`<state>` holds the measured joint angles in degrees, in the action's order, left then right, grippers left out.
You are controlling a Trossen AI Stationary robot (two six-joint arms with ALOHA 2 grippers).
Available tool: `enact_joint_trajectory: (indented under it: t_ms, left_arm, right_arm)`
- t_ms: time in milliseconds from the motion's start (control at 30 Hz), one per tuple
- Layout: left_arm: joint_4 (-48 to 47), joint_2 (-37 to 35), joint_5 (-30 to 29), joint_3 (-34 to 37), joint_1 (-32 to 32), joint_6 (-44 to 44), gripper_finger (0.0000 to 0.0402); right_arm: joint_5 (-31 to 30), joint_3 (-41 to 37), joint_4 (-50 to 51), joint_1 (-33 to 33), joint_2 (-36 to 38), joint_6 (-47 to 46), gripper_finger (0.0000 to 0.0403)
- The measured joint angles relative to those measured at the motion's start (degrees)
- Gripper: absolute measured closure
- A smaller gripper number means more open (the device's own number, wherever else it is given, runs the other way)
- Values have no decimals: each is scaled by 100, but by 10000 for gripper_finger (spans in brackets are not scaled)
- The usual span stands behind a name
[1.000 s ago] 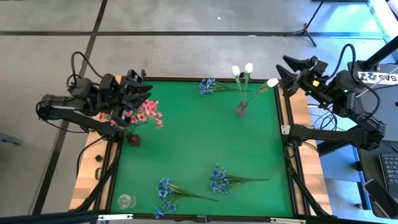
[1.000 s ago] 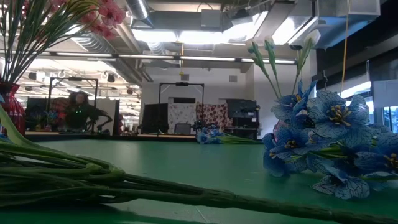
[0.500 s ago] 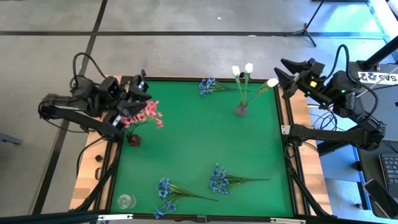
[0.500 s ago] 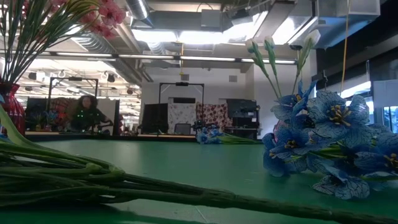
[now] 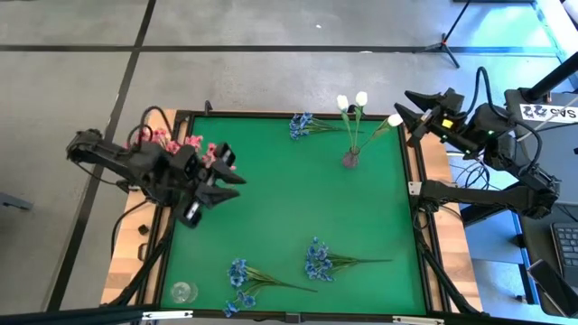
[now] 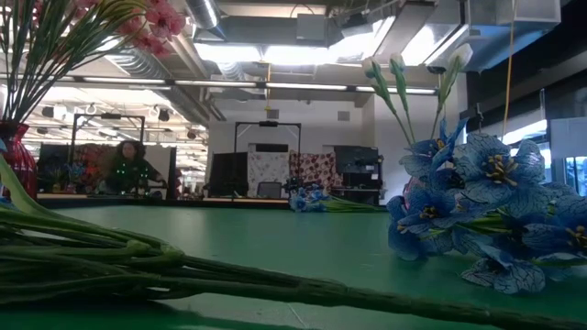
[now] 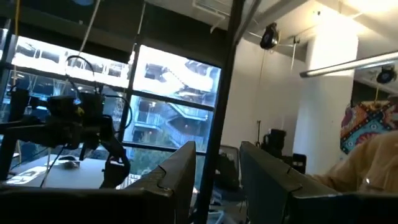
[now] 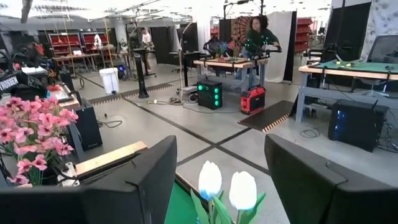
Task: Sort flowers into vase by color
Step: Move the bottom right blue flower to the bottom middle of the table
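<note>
Meanwhile, the left tool (image 5: 230, 185) hovers with its fingers spread and empty just beside the pink flowers (image 5: 185, 144), already standing in their vase at the table (image 5: 280, 217) edge behind the tool. Ahead of it, toward the near edge, two blue flowers (image 5: 239, 275) lie flat, blossoms nearest the left arm and stems running away toward the right arm's side; this arm looks closer to them. A third blue sprig (image 5: 301, 125) lies at the far edge, beside the white flowers (image 5: 361, 99), near the right tool (image 5: 411, 106), parted and empty

pink flowers (image 5: 185, 144) in vase, white tulips (image 5: 359, 104) in vase, 3 blue sprigs (image 5: 318, 259) lying flat
</note>
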<state>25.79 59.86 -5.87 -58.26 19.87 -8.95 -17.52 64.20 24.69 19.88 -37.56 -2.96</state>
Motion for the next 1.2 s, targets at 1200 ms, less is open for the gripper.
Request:
enact_joint_trajectory:
  t_ms: [1200]
  left_arm:
    - [-2125,-645,-1919,-7,4365,-1782,280]
  right_arm:
    - [3394,1,-1745,-962,-742,-3124,162]
